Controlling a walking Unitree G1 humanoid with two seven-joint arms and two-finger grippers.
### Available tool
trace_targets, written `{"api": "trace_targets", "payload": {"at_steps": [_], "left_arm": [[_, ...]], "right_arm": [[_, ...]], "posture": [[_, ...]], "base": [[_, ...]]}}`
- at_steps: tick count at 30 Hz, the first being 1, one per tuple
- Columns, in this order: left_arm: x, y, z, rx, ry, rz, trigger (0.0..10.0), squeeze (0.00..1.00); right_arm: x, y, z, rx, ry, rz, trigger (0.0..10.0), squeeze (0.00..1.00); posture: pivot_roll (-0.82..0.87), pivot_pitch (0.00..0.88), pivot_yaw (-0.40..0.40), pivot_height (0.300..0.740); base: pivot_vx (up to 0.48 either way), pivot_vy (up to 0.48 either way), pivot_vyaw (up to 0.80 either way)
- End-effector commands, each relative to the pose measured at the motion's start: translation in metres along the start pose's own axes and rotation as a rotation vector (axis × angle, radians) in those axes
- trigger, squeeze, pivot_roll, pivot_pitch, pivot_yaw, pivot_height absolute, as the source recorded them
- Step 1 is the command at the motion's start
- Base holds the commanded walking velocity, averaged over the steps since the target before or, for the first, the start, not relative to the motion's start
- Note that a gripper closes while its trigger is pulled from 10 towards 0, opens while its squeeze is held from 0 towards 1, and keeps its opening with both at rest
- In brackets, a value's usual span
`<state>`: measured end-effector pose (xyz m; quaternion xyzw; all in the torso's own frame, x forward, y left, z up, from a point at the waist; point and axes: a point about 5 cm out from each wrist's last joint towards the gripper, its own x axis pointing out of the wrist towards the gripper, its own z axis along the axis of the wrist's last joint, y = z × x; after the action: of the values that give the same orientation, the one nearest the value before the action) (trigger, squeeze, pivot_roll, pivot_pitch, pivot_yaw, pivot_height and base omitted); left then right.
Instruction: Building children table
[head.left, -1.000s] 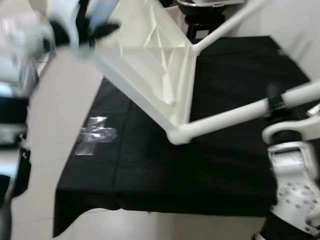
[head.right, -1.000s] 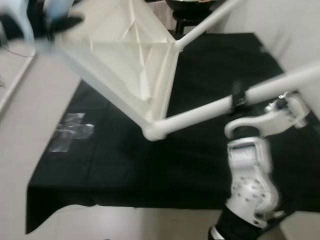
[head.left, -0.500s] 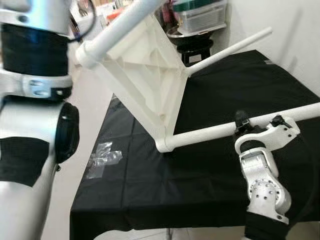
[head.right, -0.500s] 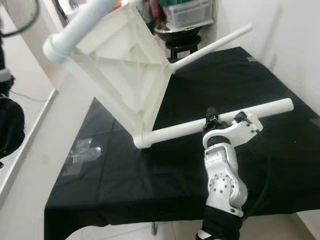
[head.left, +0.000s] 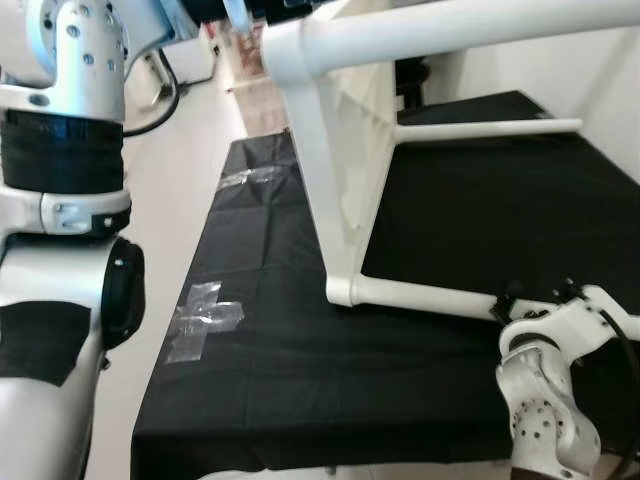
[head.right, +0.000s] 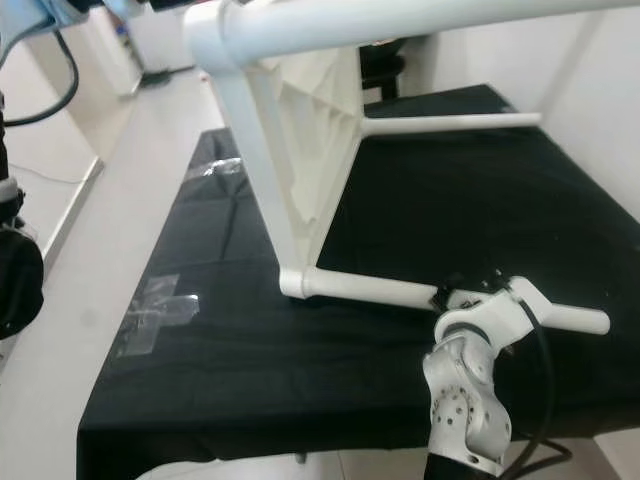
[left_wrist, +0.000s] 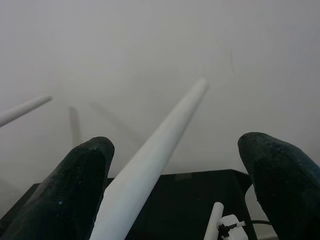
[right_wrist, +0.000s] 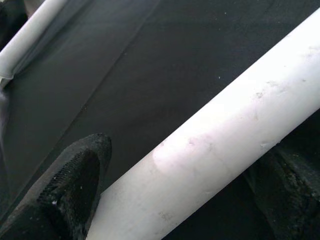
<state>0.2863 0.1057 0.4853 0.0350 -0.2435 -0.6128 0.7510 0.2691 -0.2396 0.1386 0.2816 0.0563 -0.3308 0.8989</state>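
The white children's table (head.right: 300, 150) stands on edge on the black tabletop (head.right: 520, 190); its lowest leg (head.right: 400, 292) runs level, with the right end effector (right_wrist: 165, 175) closed around it mid-length, the left end effector (left_wrist: 177, 185) straddling the upper leg (left_wrist: 150, 165), clamped or not I cannot tell

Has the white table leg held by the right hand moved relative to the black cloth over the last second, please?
Yes. The white table leg in the right hand has swung down: its far end was raised, and it now lies nearly level, low over the black cloth.
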Motion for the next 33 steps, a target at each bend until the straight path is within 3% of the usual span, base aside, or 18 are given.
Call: {"api": "trace_targets", "payload": {"at_steps": [1, 4, 5, 7, 9, 11, 12, 13, 14, 15, 17, 22, 26, 27, 28, 30, 32, 33], "left_arm": [[-0.011, -0.001, 0.004, 0.011, -0.008, 0.019, 10.0, 0.00], [-0.015, -0.001, 0.003, 0.007, -0.012, 0.029, 10.0, 0.00], [-0.020, -0.001, 0.000, 0.000, -0.016, 0.044, 10.0, 0.00], [-0.023, 0.000, -0.002, -0.004, -0.018, 0.053, 10.0, 0.00], [-0.027, -0.001, -0.007, -0.016, -0.022, 0.067, 10.0, 0.00], [-0.027, -0.001, -0.007, -0.016, -0.022, 0.067, 10.0, 0.00], [-0.028, 0.000, -0.009, -0.022, -0.022, 0.074, 10.0, 0.00], [-0.028, 0.000, -0.009, -0.022, -0.022, 0.074, 10.0, 0.00], [-0.029, -0.001, -0.011, -0.026, -0.024, 0.082, 10.0, 0.00], [-0.029, -0.001, -0.011, -0.026, -0.024, 0.082, 10.0, 0.00], [-0.029, -0.003, -0.013, -0.032, -0.027, 0.090, 10.0, 0.00], [-0.030, -0.004, -0.015, -0.035, -0.031, 0.100, 10.0, 0.00], [-0.031, -0.005, -0.015, -0.039, -0.034, 0.104, 10.0, 0.00], [-0.036, -0.009, -0.016, -0.076, -0.056, 0.079, 10.0, 0.00], [-0.040, -0.015, -0.016, -0.101, -0.059, 0.036, 10.0, 0.00], [-0.045, -0.023, -0.016, -0.113, -0.055, -0.023, 10.0, 0.00], [-0.056, -0.043, -0.020, -0.147, -0.038, -0.123, 10.0, 0.00], [-0.056, -0.043, -0.020, -0.147, -0.038, -0.123, 10.0, 0.00]], "right_arm": [[-0.003, -0.031, -0.030, -0.033, 0.164, -0.093, 10.0, 1.00], [-0.007, -0.030, -0.026, 0.019, 0.162, -0.059, 10.0, 1.00], [-0.017, -0.028, -0.019, 0.107, 0.160, -0.018, 10.0, 1.00], [-0.024, -0.027, -0.014, 0.160, 0.159, 0.007, 10.0, 1.00], [-0.041, -0.027, -0.007, 0.287, 0.155, 0.061, 10.0, 1.00], [-0.041, -0.027, -0.007, 0.287, 0.155, 0.061, 10.0, 1.00], [-0.052, -0.021, -0.003, 0.381, 0.156, 0.147, 10.0, 1.00], [-0.052, -0.021, -0.003, 0.381, 0.156, 0.147, 10.0, 1.00], [-0.065, -0.016, 0.002, 0.476, 0.165, 0.263, 10.0, 1.00], [-0.065, -0.016, 0.002, 0.476, 0.165, 0.263, 10.0, 1.00], [-0.083, -0.013, 0.007, 0.579, 0.203, 0.424, 10.0, 1.00], [-0.103, -0.031, 0.008, 0.609, 0.261, 0.539, 10.0, 1.00], [-0.110, -0.030, 0.009, 0.609, 0.282, 0.601, 10.0, 1.00], [-0.120, -0.015, 0.014, 0.481, 0.319, 0.793, 10.0, 0.91], [-0.122, -0.005, 0.016, 0.428, 0.322, 0.875, 10.0, 0.02], [-0.123, 0.005, 0.019, 0.355, 0.309, 0.943, 10.0, 0.00], [-0.117, 0.026, 0.023, 0.222, 0.260, 1.011, 10.0, 0.00], [-0.117, 0.026, 0.023, 0.222, 0.260, 1.011, 10.0, 0.00]], "posture": [[-0.04, 0.124, 0.120, 0.740], [-0.04, 0.125, 0.118, 0.740], [-0.07, 0.135, 0.111, 0.740], [-0.07, 0.135, 0.111, 0.740], [-0.08, 0.146, 0.109, 0.740], [-0.08, 0.146, 0.109, 0.740], [-0.09, 0.149, 0.106, 0.740], [-0.09, 0.149, 0.106, 0.740], [-0.10, 0.155, 0.100, 0.740], [-0.10, 0.155, 0.100, 0.740], [-0.10, 0.162, 0.095, 0.740], [-0.11, 0.170, 0.088, 0.740], [-0.11, 0.172, 0.091, 0.740], [-0.11, 0.172, 0.091, 0.740], [-0.11, 0.169, 0.090, 0.740], [-0.11, 0.166, 0.091, 0.740], [-0.11, 0.162, 0.089, 0.740], [-0.11, 0.162, 0.089, 0.740]], "base": [[0.000, 0.000, 0.00], [0.000, 0.000, 0.00], [0.000, 0.000, 0.00], [0.000, 0.000, 0.00], [0.000, 0.000, 0.00], [0.000, 0.000, 0.00], [0.000, 0.000, 0.00], [0.000, 0.000, 0.00], [0.000, 0.000, 0.00], [0.000, 0.000, 0.00], [0.000, 0.000, 0.00], [0.000, 0.000, 0.00], [0.000, 0.000, 0.00], [0.000, 0.000, 0.00], [0.000, 0.000, 0.00], [0.000, 0.000, 0.00], [0.000, 0.000, 0.00], [0.000, 0.000, 0.00]]}}
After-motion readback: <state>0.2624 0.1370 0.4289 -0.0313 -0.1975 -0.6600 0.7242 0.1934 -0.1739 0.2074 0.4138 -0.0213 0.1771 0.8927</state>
